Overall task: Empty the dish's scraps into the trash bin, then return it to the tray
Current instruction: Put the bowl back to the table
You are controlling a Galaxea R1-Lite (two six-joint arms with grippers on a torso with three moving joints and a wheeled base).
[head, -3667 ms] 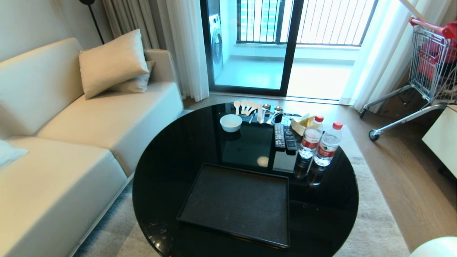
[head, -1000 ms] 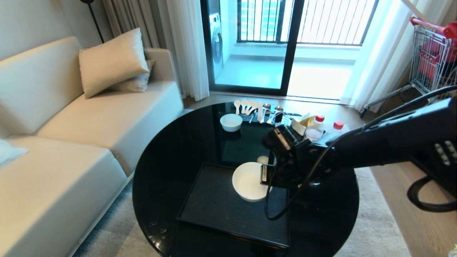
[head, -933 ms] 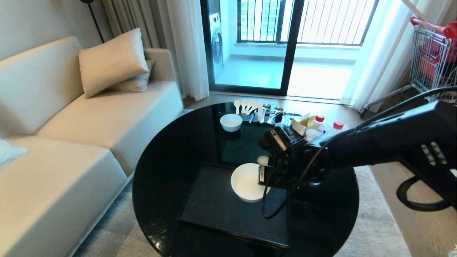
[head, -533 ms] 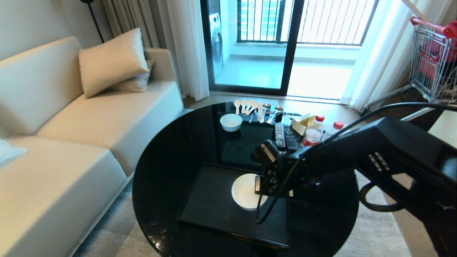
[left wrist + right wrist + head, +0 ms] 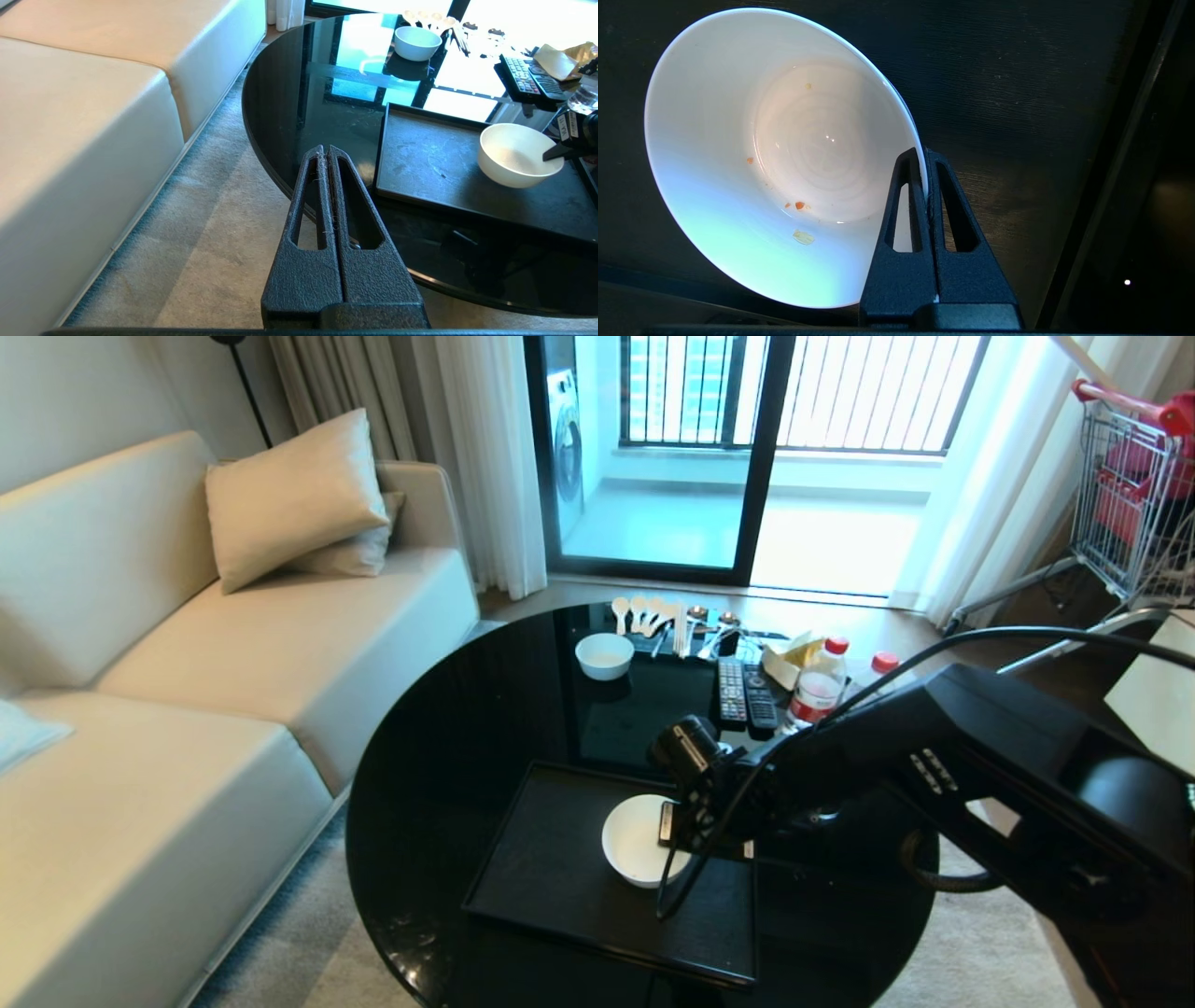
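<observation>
The dish [image 5: 638,840], a plain white bowl, hangs low over the right half of the black tray [image 5: 560,896]. I cannot tell whether it touches the tray. My right gripper [image 5: 667,824] reaches in from the right and is shut on the bowl's rim, one finger inside and one outside, as the right wrist view shows [image 5: 923,151]. Of the scraps, only a few tiny orange crumbs [image 5: 799,205] and a pale bit [image 5: 803,237] cling inside the dish [image 5: 738,154]. The trash bin is out of view. My left gripper [image 5: 324,148] is parked, shut and empty, over the carpet beside the table.
The tray lies on a round glossy black table [image 5: 439,747]. At the table's far side are a smaller white bowl [image 5: 604,656], spoons [image 5: 644,614], two remotes [image 5: 744,693] and water bottles [image 5: 818,683]. A cream sofa [image 5: 187,709] stands left and a shopping cart [image 5: 1130,495] far right.
The tray was empty earlier. My right arm came in holding the dish and over the last second lowered it toward the tray, shifting slightly nearer to me. The left gripper stayed put.
</observation>
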